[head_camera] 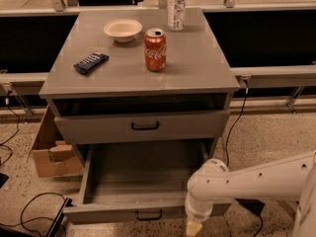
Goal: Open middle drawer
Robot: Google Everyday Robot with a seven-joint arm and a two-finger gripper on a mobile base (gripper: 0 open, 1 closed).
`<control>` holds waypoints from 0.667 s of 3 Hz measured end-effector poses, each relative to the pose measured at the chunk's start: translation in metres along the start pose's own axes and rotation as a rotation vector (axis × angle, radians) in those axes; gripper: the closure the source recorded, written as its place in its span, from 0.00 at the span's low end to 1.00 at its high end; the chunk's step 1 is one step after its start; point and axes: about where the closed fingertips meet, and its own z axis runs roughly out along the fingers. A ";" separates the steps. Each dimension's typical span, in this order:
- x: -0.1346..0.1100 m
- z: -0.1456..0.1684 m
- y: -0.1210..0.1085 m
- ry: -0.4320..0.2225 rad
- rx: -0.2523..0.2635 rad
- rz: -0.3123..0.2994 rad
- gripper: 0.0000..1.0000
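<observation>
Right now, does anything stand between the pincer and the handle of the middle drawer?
Nothing visible does. The pincer hangs in front of the middle drawer, to the right of its black handle, with only bare drawer front between them. The drawer is already pulled far out.

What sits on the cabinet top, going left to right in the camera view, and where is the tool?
Dark snack bar → beige bowl → red soda can → clear bottle. The tool hangs low, at the right of the pulled-out middle drawer front.
</observation>
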 end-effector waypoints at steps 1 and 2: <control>0.000 0.000 0.000 0.000 0.000 0.000 0.64; 0.000 -0.006 0.016 0.012 0.006 -0.001 0.89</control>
